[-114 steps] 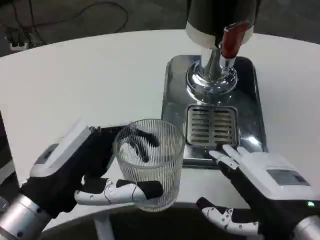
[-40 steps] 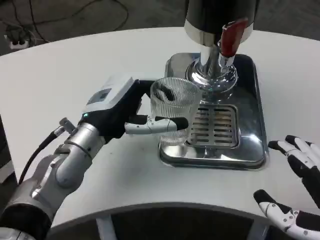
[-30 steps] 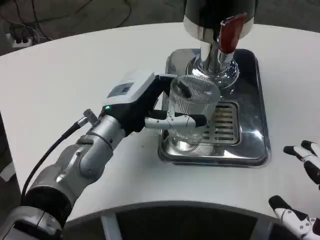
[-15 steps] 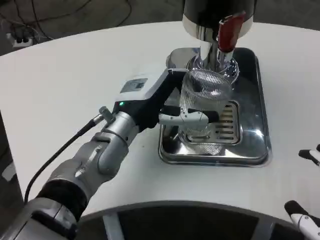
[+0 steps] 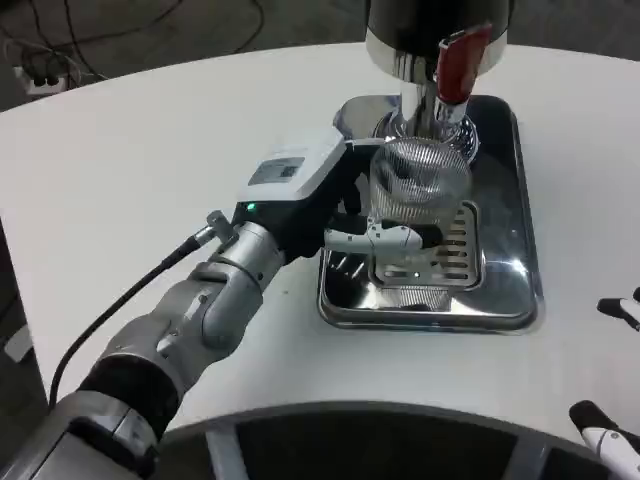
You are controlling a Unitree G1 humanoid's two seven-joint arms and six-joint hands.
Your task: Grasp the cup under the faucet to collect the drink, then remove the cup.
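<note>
Left hand: the left hand (image 5: 330,205) reaches in from the lower left over the near-left part of the drip tray and is letting go of the cup, its white and black fingers (image 5: 385,238) opening round the front of the glass and its white back turned up and to the left.
Cup: the ribbed clear glass cup (image 5: 418,195) is at the slotted grate, just below and in front of the faucet; whether its base touches the grate cannot be told.
Faucet: the red-handled faucet (image 5: 452,66) sticks out from the dispenser's dark body, directly behind and above the cup's rim.
Dispenser: its chrome column (image 5: 420,105) stands at the back of the tray.
Drip tray: the shiny metal drip tray (image 5: 520,240) lies on the table, with the grate (image 5: 462,250) set into its middle, partly covered by the cup and fingers.
Right hand: only fingertips of the right hand (image 5: 612,380) show at the lower right edge, spread apart, holding nothing, well clear of the tray.
Table: the white table (image 5: 150,150) carries the tray.
Cable: a black cable (image 5: 120,300) runs along the left forearm.
</note>
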